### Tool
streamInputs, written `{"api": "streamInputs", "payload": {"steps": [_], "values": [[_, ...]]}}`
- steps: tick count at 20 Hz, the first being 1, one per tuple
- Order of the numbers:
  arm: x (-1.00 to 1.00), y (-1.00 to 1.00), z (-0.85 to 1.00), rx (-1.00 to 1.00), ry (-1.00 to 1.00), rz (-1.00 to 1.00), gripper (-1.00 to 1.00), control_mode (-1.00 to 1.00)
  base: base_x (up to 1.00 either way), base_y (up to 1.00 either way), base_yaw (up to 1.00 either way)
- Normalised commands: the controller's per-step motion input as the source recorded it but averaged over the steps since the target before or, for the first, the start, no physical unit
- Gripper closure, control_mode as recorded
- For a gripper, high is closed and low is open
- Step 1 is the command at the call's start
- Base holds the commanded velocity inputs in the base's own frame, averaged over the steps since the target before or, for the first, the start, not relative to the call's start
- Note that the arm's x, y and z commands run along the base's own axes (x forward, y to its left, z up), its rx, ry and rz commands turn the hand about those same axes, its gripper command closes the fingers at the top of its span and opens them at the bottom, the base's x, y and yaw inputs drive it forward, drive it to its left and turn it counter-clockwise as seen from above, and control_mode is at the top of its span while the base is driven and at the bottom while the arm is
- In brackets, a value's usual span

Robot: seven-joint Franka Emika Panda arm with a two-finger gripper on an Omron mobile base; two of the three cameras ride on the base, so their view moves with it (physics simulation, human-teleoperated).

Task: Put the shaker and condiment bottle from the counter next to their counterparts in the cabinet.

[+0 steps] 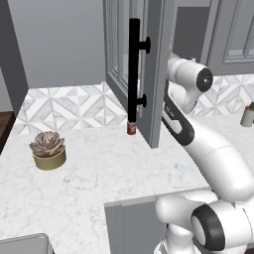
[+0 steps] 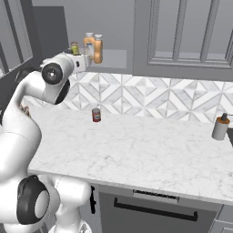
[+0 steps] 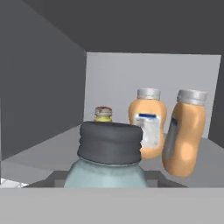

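Note:
The shaker (image 3: 109, 146), a teal glass jar with a dark grey cap, sits close up at the bottom of the hand view, inside the cabinet (image 3: 48, 100). My gripper (image 2: 86, 60) is shut on it at the cabinet shelf (image 2: 113, 59); the shaker hides the fingertips. Behind it stand two amber-orange condiment bottles with pale caps. Both are upright, side by side. I cannot tell which of them came from the counter (image 2: 136, 145). A small yellow-green jar (image 3: 103, 114) with a brown cap stands at the back left.
The cabinet's glass door (image 1: 156, 74) stands open beside my arm, its black bar handle (image 1: 134, 69) facing out. On the counter are a small red can (image 2: 96, 114), a grey cylinder with a brown top (image 2: 220, 127) at the far right, and a potted succulent (image 1: 48, 149).

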Motion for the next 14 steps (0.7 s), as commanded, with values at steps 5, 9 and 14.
{"api": "streamInputs", "payload": {"steps": [5, 9, 14], "values": [[0.41, -0.12, 0.0, 0.0, 0.01, -0.15, 1.0, -1.0, 0.0, 0.0, 0.0], [0.35, 0.0, -0.18, 0.04, 0.0, -0.02, 1.0, -1.0, 0.0, 0.0, 0.0], [0.41, -0.01, -0.19, 0.08, 0.0, 0.0, 1.0, -1.0, 0.0, 0.0, 0.0]]}}
